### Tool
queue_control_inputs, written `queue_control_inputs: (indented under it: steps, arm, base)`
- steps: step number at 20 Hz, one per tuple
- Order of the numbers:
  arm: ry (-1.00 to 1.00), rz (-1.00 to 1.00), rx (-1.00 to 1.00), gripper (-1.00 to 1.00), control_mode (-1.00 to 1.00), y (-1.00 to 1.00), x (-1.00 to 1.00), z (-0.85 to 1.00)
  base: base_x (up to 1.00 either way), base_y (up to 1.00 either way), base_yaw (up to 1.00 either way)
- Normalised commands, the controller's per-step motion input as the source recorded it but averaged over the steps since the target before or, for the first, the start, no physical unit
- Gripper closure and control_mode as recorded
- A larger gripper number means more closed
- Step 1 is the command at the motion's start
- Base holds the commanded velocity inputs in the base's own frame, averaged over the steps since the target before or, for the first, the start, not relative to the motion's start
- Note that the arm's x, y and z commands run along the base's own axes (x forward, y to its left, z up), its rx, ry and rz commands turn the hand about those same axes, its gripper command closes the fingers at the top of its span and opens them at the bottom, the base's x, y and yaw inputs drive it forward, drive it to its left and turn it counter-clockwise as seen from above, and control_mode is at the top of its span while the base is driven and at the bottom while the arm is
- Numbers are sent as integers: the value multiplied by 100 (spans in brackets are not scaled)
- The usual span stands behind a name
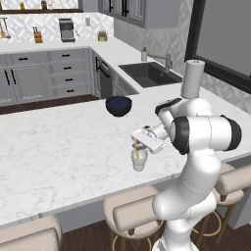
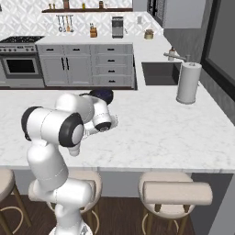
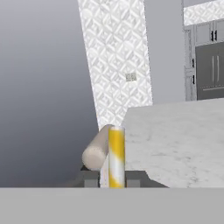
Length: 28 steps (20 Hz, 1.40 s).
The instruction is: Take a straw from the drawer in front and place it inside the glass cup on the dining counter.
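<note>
Inside glass cup (image 1: 139, 160), straw (image 1: 137, 149) half-hidden by gripper (image 1: 138, 142).

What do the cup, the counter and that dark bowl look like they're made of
The glass cup looks like frosted glass or plastic: whitish, translucent, the yellow straw showing through. The dining counter looks like polished marble or an imitation: white with faint grey veins. The bowl seems glazed ceramic, dark blue and slightly glossy, though that's uncertain.

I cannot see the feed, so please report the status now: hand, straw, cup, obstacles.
Hand shut on straw. Straw upright, lower end inside glass cup on dining counter. Dark blue bowl behind, apart.
</note>
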Motion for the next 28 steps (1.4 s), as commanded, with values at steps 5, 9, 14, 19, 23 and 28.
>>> queue_control_inputs:
  steps: [5,9,14,19,23,28]
  arm:
    - [-3,-4,-4,-100,-100,-13,4,0]
    - [-7,-7,-6,-100,-100,-21,0,16]
    - [-16,-10,-16,-100,-100,-21,-16,74]
    - [-43,-7,-43,-100,-100,5,-58,91]
    - [-65,0,-65,-100,-100,41,-86,68]
    - [-50,0,-54,-100,-100,47,-81,52]
  base:
    - [0,0,0]
    - [0,0,0]
    - [0,0,0]
    - [0,0,0]
    - [0,0,0]
    - [0,0,0]
